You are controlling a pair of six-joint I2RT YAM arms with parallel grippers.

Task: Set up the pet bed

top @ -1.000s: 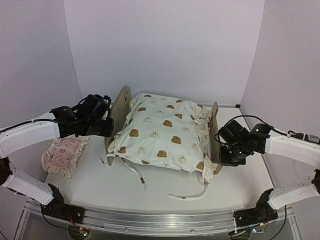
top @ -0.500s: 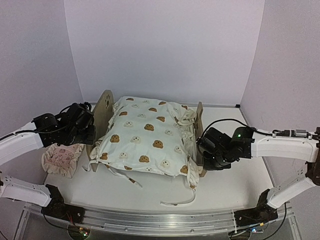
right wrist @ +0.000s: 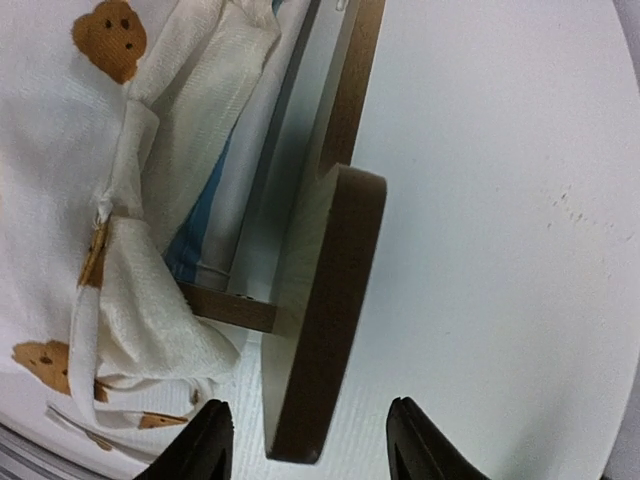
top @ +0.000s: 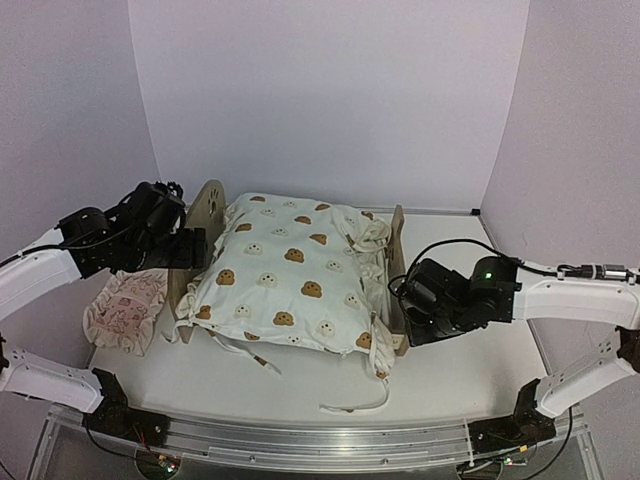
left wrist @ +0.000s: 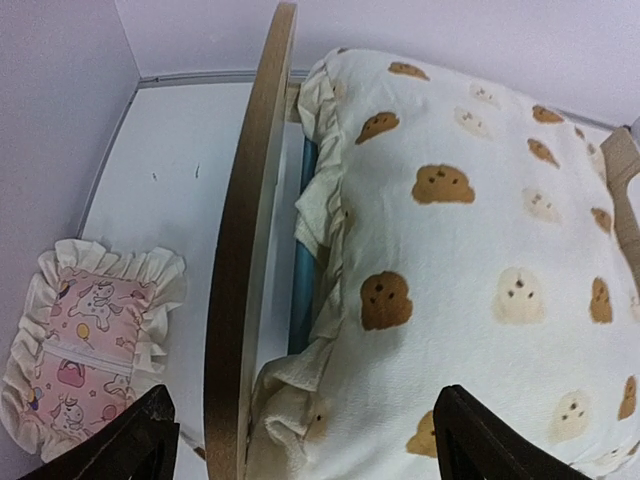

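Note:
The pet bed (top: pixel 205 212) stands mid-table, its rounded headboard on the left and its low footboard (top: pixel 398 262) on the right. A cream bear-print quilt (top: pixel 295 275) covers it. My left gripper (top: pixel 188 250) is open at the headboard. In the left wrist view the headboard edge (left wrist: pixel 232 330) and the quilt's corner lie between the spread fingers of the left gripper (left wrist: pixel 310 450). A blue mattress stripe (left wrist: pixel 300 290) shows under the quilt. My right gripper (top: pixel 408 312) is open, and in its wrist view its fingers (right wrist: pixel 310 445) straddle the footboard (right wrist: pixel 325 330) with a gap on each side.
A small pink ruffled pillow (top: pixel 125 310) lies on the table left of the bed, below my left arm. The quilt's ties (top: pixel 355 405) trail toward the front edge. Walls close in behind and on both sides.
The bed slid left with both grippers shut on its end boards. Both grippers have since opened and let go, and the left one has drawn back slightly.

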